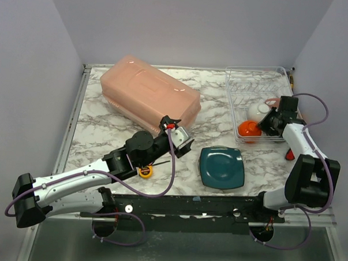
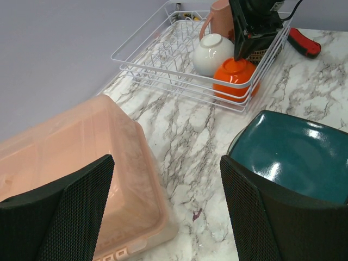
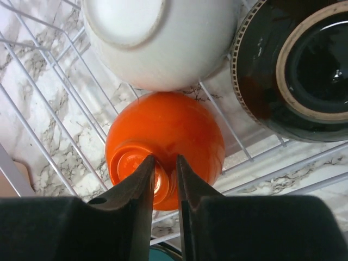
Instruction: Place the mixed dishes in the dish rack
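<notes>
The orange bowl (image 3: 179,130) sits upside down, foot ring up, in the near corner of the dish rack (image 1: 233,92), touching a white bowl (image 3: 157,43) and beside a dark bowl (image 3: 304,65). The right claw (image 3: 163,163) pinches the orange bowl's foot ring. The left claw (image 2: 166,162) hangs wide open, holding nothing. A teal plate (image 1: 221,167) lies flat on the marble counter (image 1: 99,127), walled in pale lavender.

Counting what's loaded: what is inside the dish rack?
An orange bowl, a white bowl, a dark bowl and a pinkish mug. The right hand pinches the orange bowl's foot. What lies under the bowls is covered.
</notes>
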